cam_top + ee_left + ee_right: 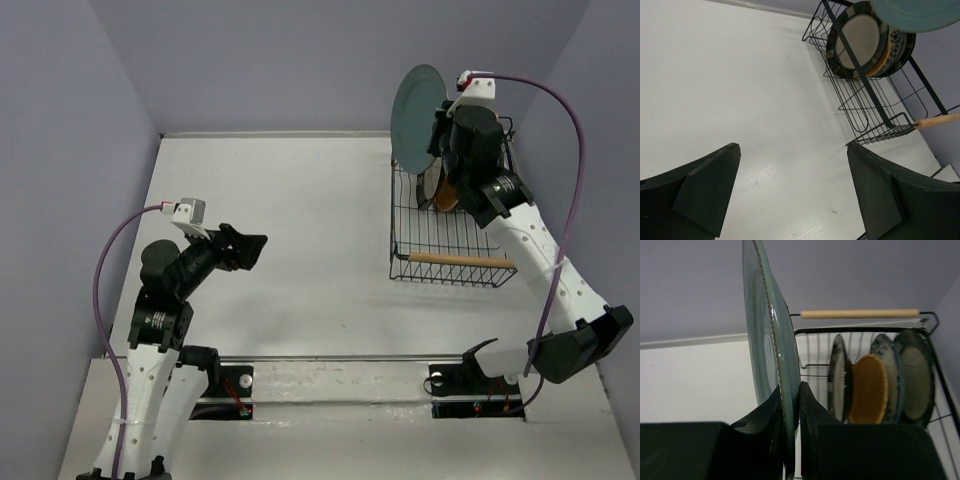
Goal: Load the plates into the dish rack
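My right gripper (440,125) is shut on the rim of the plain teal plate (417,118), holding it on edge above the far left end of the black wire dish rack (425,240). In the right wrist view the teal plate (771,340) stands between my fingers (790,395). Behind it, upright in the rack (865,331), stand a striped-rimmed plate (838,377), the orange-tan plate (869,390), the floral plate (888,360) and a second striped-rimmed plate (915,377). My left gripper (250,250) is open and empty over bare table. The left wrist view shows the rack (865,107) with a striped plate (857,42).
The rack has a wooden rod handle (460,260) at its near end and another at its far end (860,314). Lavender-grey walls close the table at the back and both sides. The right arm's purple cable (570,150) arcs over the rack's right side.
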You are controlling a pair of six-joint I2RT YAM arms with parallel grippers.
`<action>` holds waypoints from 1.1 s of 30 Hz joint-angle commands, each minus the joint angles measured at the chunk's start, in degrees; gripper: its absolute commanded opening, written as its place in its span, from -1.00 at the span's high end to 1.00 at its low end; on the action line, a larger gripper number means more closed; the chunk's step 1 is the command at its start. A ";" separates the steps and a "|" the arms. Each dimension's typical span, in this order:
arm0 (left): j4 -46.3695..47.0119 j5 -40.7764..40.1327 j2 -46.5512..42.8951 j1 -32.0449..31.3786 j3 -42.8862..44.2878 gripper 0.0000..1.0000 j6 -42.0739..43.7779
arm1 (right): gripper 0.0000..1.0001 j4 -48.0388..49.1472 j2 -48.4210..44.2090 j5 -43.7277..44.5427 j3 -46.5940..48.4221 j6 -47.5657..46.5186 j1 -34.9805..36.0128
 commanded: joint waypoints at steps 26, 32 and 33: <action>1.43 0.35 0.81 -3.02 -0.85 -0.98 2.51 | 0.87 9.56 20.71 11.13 5.35 -8.30 -8.11; 1.43 0.52 1.51 -3.19 -0.85 -0.98 2.51 | 0.87 10.26 22.47 10.52 3.86 -4.26 -8.64; 1.51 0.52 1.60 -3.19 -0.85 -0.98 2.51 | 0.87 10.44 22.56 10.08 3.60 -3.90 -8.64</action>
